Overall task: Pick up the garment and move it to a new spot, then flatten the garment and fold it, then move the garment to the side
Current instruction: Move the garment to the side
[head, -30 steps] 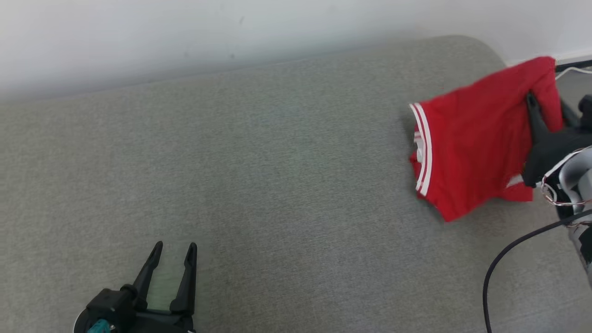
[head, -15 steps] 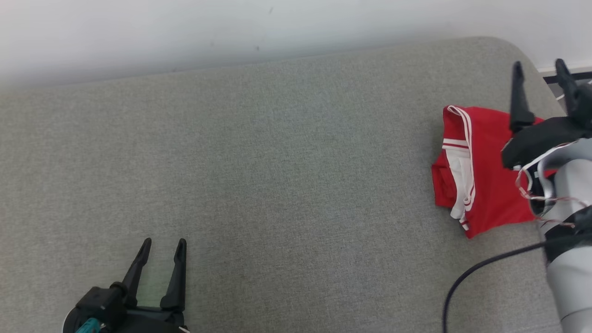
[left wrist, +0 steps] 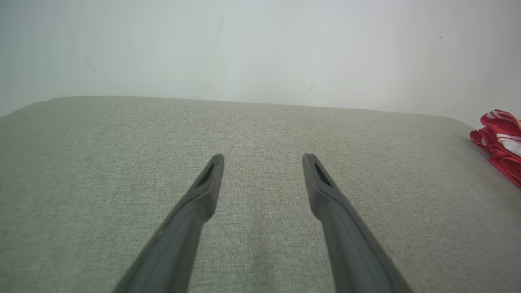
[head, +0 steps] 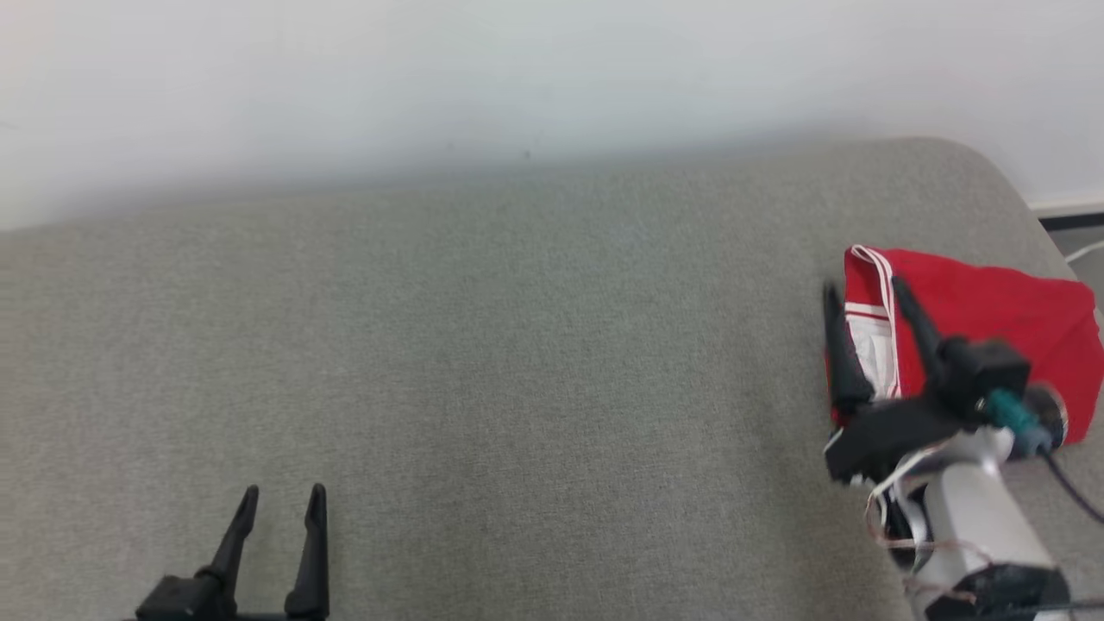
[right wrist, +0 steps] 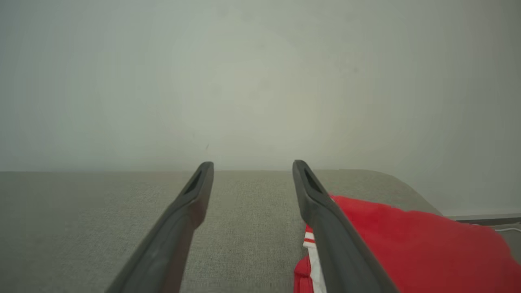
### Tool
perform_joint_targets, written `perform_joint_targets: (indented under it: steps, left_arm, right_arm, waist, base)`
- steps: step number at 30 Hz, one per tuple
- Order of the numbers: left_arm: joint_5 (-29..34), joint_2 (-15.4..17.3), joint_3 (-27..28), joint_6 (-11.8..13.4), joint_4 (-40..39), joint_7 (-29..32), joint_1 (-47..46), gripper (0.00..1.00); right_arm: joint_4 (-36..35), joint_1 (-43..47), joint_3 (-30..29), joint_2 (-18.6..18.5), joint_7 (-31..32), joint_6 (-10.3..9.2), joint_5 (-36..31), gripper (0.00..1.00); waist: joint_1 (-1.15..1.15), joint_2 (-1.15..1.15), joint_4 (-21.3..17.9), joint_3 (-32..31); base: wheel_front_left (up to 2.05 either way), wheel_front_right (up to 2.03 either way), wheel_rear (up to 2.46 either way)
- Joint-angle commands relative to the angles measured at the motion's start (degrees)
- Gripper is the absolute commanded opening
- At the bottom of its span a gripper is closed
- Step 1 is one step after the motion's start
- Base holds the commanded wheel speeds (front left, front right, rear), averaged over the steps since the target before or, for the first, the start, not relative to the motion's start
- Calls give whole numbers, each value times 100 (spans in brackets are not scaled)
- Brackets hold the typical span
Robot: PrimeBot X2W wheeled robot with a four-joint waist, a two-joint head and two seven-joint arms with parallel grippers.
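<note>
A red garment with white trim lies folded at the far right end of the grey cushioned surface. It also shows at the right edge of the left wrist view, garment, and low right in the right wrist view, garment. My right gripper stands open over the garment's left edge, with nothing between its fingers. My left gripper is open at the lower left, far from the garment, its fingers above bare fabric.
A pale wall runs behind the surface. The surface's rounded right corner lies just beyond the garment, with a dark strip and a white cable past it. A black cable trails from my right wrist.
My right gripper let go of the garment, which dropped folded at the right end, and then swung back and left over its edge. The head view has tilted.
</note>
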Motion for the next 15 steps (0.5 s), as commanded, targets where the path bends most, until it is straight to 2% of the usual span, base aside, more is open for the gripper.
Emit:
perform_joint_targets:
  steps: [1, 11, 15]
  left_arm:
    - [64, 4, -14, 27, 14, -5, 131, 100]
    - [151, 3, 40, 439, -28, -5, 521, 100]
    - [271, 3, 84, 531, -45, -5, 568, 100]
  right_arm:
    - [-51, 211, 27, 55, -22, -4, 74, 100]
    - [-343, 1357, -13, 328, -23, -4, 101, 100]
    - [-443, 1653, -129, 414, -23, -4, 52, 100]
  waist:
    - [1, 0, 165, -215]
    - [1, 0, 477, -600]
    - [1, 0, 581, -679]
  base:
    - [0, 0, 0]
    - [0, 0, 0]
    - [0, 0, 0]
